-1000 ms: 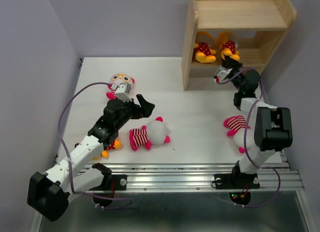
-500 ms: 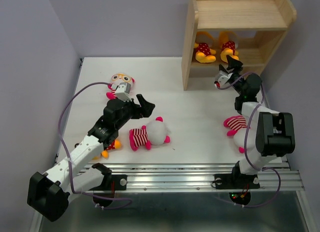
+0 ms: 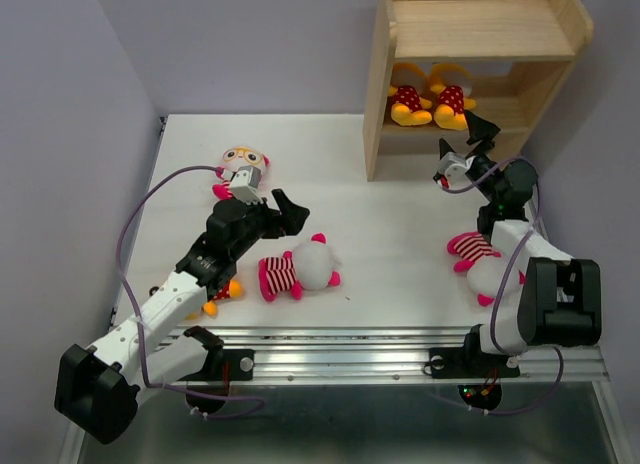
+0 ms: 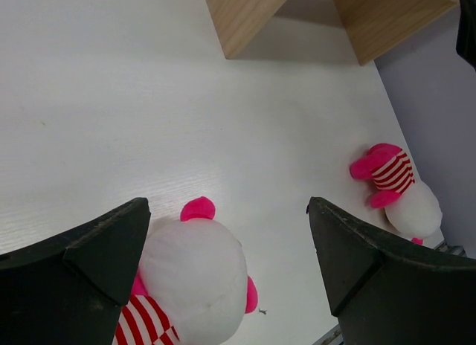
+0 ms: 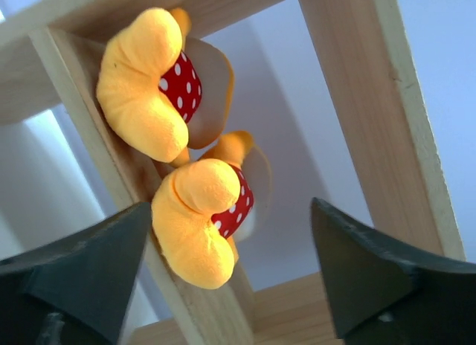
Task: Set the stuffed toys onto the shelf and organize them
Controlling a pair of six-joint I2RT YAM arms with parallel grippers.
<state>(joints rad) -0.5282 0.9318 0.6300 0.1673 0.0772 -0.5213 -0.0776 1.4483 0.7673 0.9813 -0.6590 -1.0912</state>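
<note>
Two yellow toys in red dotted outfits (image 3: pixel 410 102) (image 3: pixel 451 96) sit side by side on the lower tier of the wooden shelf (image 3: pixel 470 29). My right gripper (image 3: pixel 461 149) hangs open just in front of that tier with nothing in it; its wrist view shows both toys (image 5: pixel 141 92) (image 5: pixel 195 230) ahead of the right gripper (image 5: pixel 230 209). My left gripper (image 3: pixel 294 212) is open above a striped white-headed toy (image 3: pixel 297 269), seen below the left gripper (image 4: pixel 228 211) as a white head (image 4: pixel 195 274).
Another striped toy (image 3: pixel 478 256) lies by the right arm's base, also visible at the right edge (image 4: pixel 398 195). A white-headed pink toy (image 3: pixel 240 172) lies at the far left. A yellow toy (image 3: pixel 222 292) is partly hidden under the left arm.
My right gripper has opened and drawn back from the shelf, leaving the second yellow toy on the lower tier. The left arm has not moved.
</note>
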